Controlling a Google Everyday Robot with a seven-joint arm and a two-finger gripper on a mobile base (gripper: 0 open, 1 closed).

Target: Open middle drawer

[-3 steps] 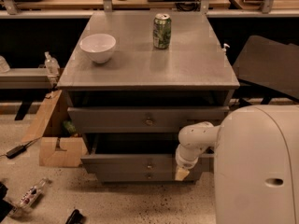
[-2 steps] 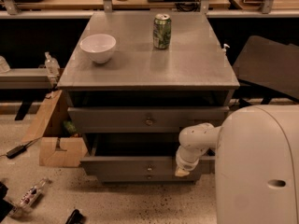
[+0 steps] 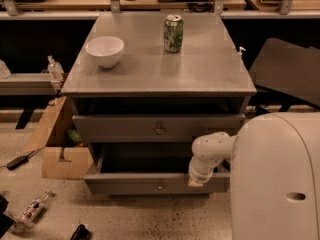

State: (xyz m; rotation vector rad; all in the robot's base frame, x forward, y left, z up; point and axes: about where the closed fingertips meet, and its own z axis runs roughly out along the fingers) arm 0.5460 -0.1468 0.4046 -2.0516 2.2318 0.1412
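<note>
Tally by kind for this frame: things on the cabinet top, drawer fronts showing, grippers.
White bowl: 1
Green can: 1
Drawer fronts: 2, the upper drawer and the middle drawer, pulled out
Gripper: 1, at the middle drawer's front, right side
Total: 5

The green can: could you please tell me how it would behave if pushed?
Upright and tall for its base, the green can would probably tip, then roll. On the smooth cabinet top it may slide first. The tool is below, at the front of the pulled-out middle drawer.
</note>
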